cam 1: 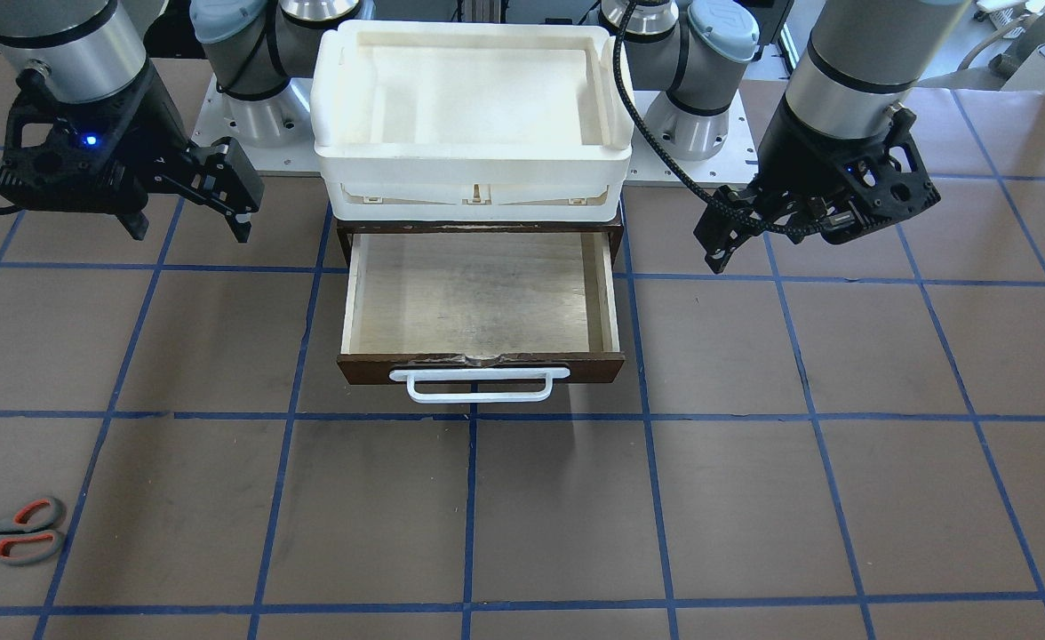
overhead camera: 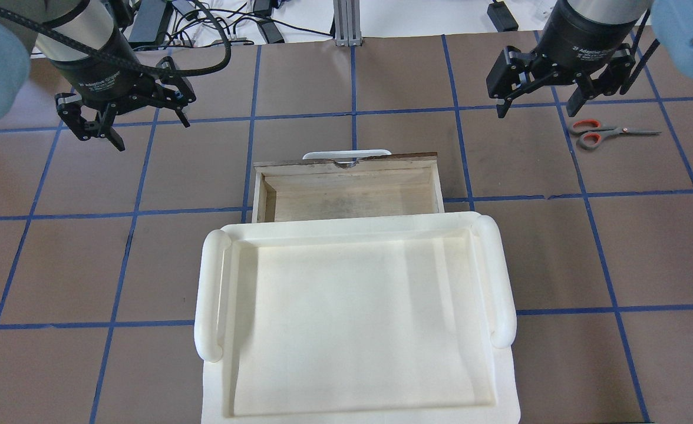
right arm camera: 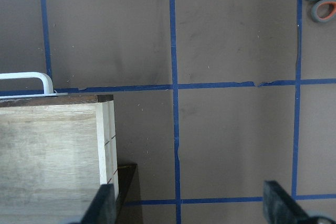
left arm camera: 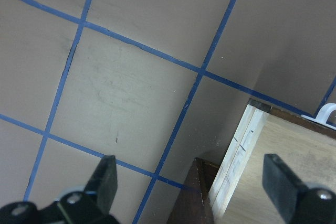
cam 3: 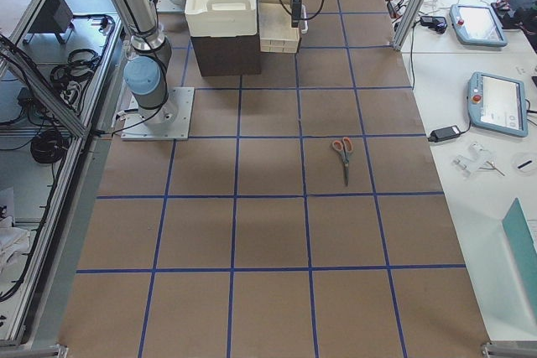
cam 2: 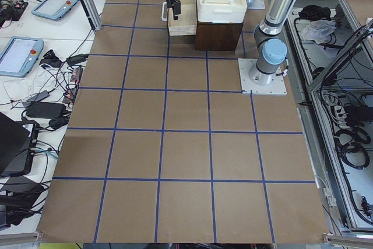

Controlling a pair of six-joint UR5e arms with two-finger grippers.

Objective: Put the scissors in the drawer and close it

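Scissors whole from exterior right; only handles from right wrist

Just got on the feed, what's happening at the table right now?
Nothing is held yet. The left gripper and the right gripper hang open on either side of the drawer, which is pulled out and empty beneath a white tray. The scissors lie untouched on the table, on the right gripper's side.
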